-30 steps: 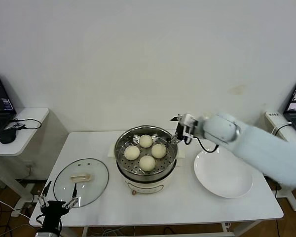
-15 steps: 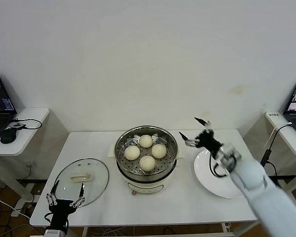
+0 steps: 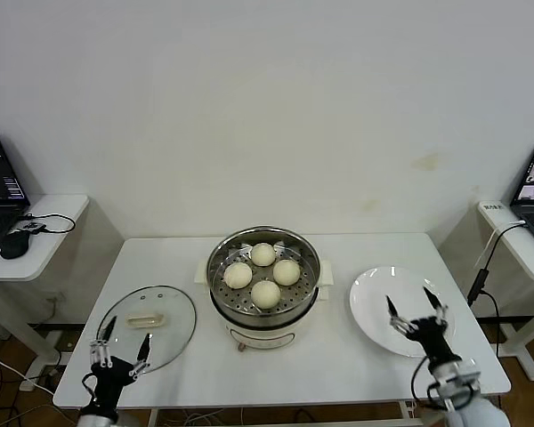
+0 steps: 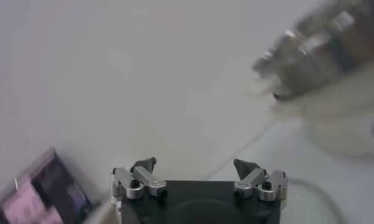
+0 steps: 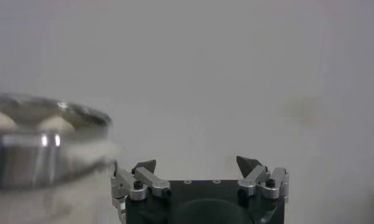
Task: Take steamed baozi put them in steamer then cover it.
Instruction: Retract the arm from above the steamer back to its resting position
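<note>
Four baozi [image 3: 262,271] sit in the steamer [image 3: 264,285]; the open right gripper [image 3: 416,311] has withdrawn, leaving the open left gripper [image 3: 120,349] to fetch the lid [image 3: 148,316].

Four steamed baozi [image 3: 263,274] are sat in the steamer [image 3: 264,286] mid-table, with the lid [image 3: 147,326] laid to its left and the plate [image 3: 402,311] to its right.
</note>
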You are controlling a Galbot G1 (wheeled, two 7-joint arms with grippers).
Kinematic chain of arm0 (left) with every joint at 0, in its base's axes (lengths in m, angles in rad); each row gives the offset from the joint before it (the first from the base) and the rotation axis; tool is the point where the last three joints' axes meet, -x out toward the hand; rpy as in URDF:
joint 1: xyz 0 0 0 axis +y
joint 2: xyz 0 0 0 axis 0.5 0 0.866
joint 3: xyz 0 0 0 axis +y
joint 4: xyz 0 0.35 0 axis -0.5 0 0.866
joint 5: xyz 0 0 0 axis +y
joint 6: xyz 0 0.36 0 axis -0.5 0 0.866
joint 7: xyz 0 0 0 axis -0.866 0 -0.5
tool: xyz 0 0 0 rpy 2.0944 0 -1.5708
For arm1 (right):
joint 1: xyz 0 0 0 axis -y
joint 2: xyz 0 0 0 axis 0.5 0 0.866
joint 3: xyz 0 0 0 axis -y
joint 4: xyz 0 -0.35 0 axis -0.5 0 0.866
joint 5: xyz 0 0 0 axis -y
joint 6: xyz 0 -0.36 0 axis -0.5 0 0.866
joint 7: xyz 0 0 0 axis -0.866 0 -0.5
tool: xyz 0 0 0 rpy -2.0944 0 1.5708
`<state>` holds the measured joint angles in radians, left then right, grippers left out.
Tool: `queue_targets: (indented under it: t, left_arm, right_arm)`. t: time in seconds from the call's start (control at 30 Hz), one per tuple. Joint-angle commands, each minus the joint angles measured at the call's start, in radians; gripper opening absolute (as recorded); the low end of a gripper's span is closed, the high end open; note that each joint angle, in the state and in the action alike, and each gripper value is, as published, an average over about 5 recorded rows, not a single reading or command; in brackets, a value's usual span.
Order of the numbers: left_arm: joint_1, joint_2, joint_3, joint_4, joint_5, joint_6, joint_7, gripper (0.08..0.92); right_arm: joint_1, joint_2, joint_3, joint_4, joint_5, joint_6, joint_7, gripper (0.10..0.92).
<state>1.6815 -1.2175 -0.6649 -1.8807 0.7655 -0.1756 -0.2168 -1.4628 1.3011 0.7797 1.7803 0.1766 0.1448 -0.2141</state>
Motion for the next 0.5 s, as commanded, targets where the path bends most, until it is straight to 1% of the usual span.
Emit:
queue_targets:
  t: [0.03, 0.23, 0.5]
  left_arm:
    - [-0.099, 0.054, 0.002, 0.130, 0.555, 0.015, -0.007, 0.823]
    - [-0.170, 0.055, 0.034, 0.178, 0.547, 0.045, 0.026, 0.823]
    - [-0.277, 0.069, 0.054, 0.290, 0.534, 0.061, 0.041, 0.823]
  right_arm:
    - [-0.099, 0.126, 0.137, -0.045, 0.002, 0.038, 0.004, 0.823]
    - [-0.101, 0.127, 0.140, -0.044, 0.027, 0.018, 0.002, 0.823]
    - [-0.115, 0.129, 0.150, -0.031, 0.032, 0.010, -0.006, 0.823]
